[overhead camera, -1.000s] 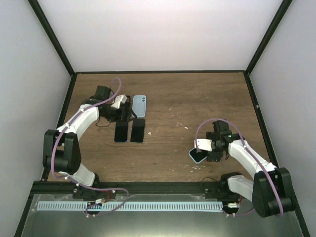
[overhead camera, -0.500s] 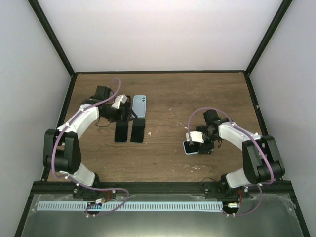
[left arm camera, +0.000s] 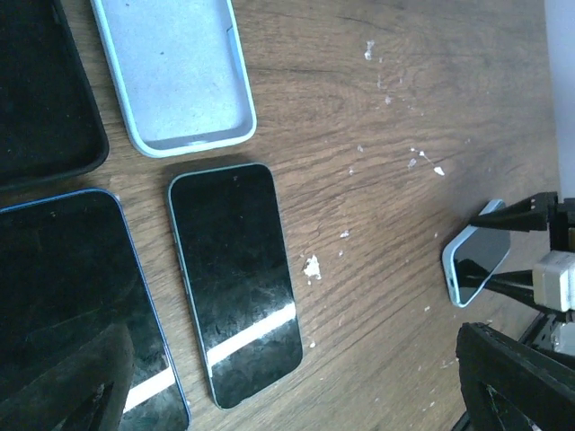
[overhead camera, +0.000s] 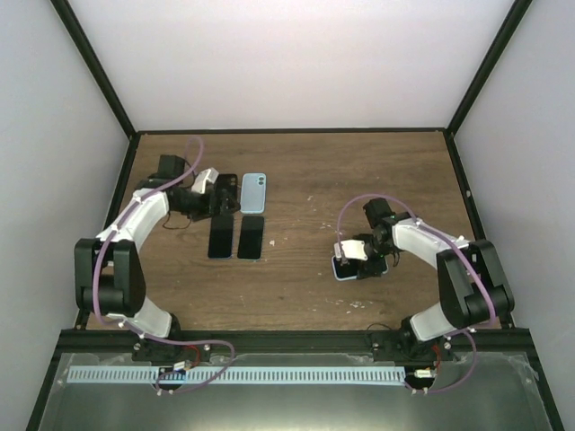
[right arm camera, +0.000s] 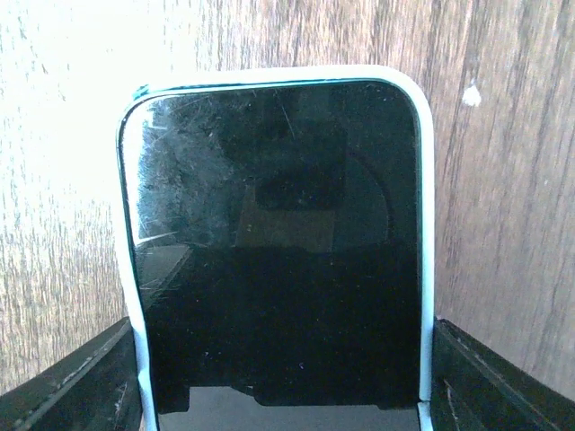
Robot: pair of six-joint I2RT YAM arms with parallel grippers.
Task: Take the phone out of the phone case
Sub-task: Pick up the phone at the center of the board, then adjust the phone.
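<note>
The phone (right arm camera: 274,251), with a dark screen, sits inside a light blue phone case (right arm camera: 427,224) and lies about flat on the wooden table right of centre (overhead camera: 344,268). My right gripper (overhead camera: 353,260) is shut on it. Its two fingers press the case's long sides (right arm camera: 283,359). The left wrist view shows the same cased phone far off (left arm camera: 474,260). My left gripper (overhead camera: 216,199) hovers open over the back left of the table, fingers wide apart (left arm camera: 287,386) with nothing between them.
An empty light blue case (overhead camera: 254,192) lies at the back left, open side up (left arm camera: 175,76). Two bare phones (overhead camera: 220,238) (overhead camera: 251,237) lie side by side just in front of it. A black case (left arm camera: 40,99) lies beside the blue one. White crumbs dot the wood.
My right arm has carried the cased phone left and slightly away from the near edge, and its fingers have closed in on the case. My left arm has drawn back to the left.
</note>
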